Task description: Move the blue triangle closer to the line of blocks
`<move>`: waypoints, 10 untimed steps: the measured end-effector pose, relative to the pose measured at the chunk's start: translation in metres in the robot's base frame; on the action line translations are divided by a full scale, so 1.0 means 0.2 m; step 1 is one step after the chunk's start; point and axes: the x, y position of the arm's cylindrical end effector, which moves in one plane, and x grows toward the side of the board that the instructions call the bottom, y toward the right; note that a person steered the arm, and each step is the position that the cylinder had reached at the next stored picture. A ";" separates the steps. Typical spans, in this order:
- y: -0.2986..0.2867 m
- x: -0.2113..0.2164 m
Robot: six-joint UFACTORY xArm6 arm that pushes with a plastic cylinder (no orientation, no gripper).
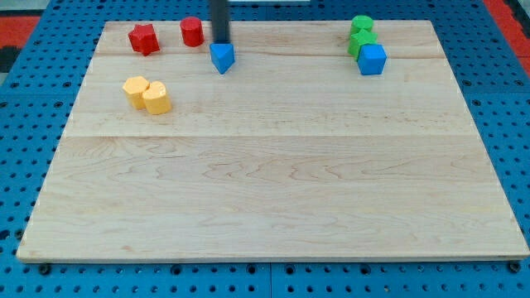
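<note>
**Rod stands just behind the blue triangle, near the board's top edge**

The rod comes down from the view's top and is cut off there, so only its lower stretch shows and the arm itself is out of sight. My tip point(220, 41) sits right at the far edge of the blue triangle point(222, 57); whether the two actually touch is hard to tell, since the block's top hides the spot where they would meet. There are no fingers to open or shut here: the arm ends in a plain dark rod, and it has hold of nothing.

The surface is a pale wooden board point(273, 190) made of wide planks whose seams run left to right. It lies on a blue pegboard table point(25, 124) dotted with holes; a strip of red shows at the view's top corners. Nothing more of the room can be seen.

The blue triangle lies in the upper left part of the board, with one corner pointing toward the view's bottom and its flat side toward the rod. It is too compact to give a clear long axis.

To its left, near the top edge, are a red cylinder point(192, 31) and a red star-like block point(143, 38). Below those, two yellow blocks point(146, 93) touch each other. Well apart on the view's right, two green blocks point(361, 35) and a blue cube point(372, 60) stand touching in a short line.
</note>
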 end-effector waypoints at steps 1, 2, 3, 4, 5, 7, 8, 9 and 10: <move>-0.26 -0.03; -0.17 0.19; 0.24 0.19; 0.69 0.16; 0.95 0.16; 0.25 0.11; 0.52 -0.07; 0.87 0.07; 0.92 0.23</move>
